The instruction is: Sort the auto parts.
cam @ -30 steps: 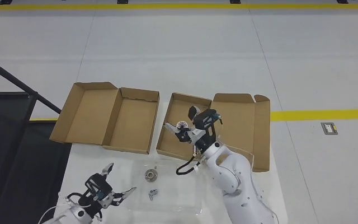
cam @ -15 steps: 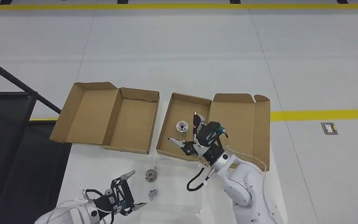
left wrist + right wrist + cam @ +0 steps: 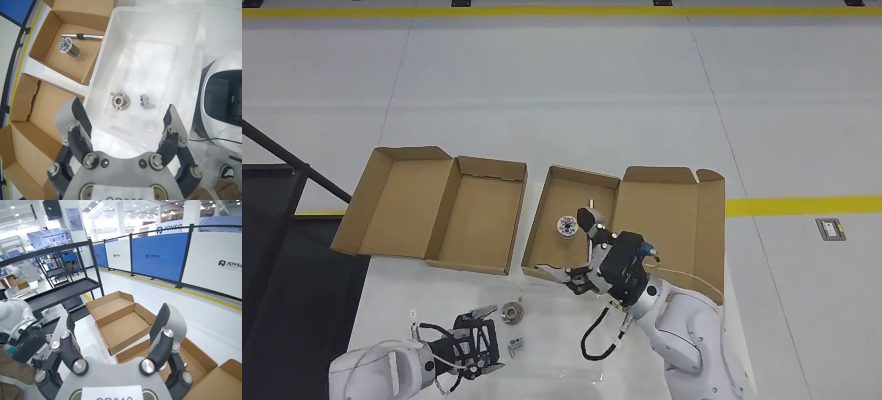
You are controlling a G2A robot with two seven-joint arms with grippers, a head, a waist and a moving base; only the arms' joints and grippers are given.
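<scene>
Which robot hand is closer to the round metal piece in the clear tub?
Left. The left gripper hovers open right beside the round flange in the clear bin. The right gripper is farther off, over the cardboard box holding parts.

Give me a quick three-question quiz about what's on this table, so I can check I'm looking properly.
1. True or false: the round flange lies inside the clear bin.
2. How many parts lie in the cardboard box beside that bin? A) one B) two C) four
3. Fill in: the left arm's jaws, above the bin's near end, stand ____ (open or shut).

Key
1. True; a small bracket lies beside it, apart.
2. B: a metal rod and a ribbed cylinder.
3. Open, holding nothing.
</scene>
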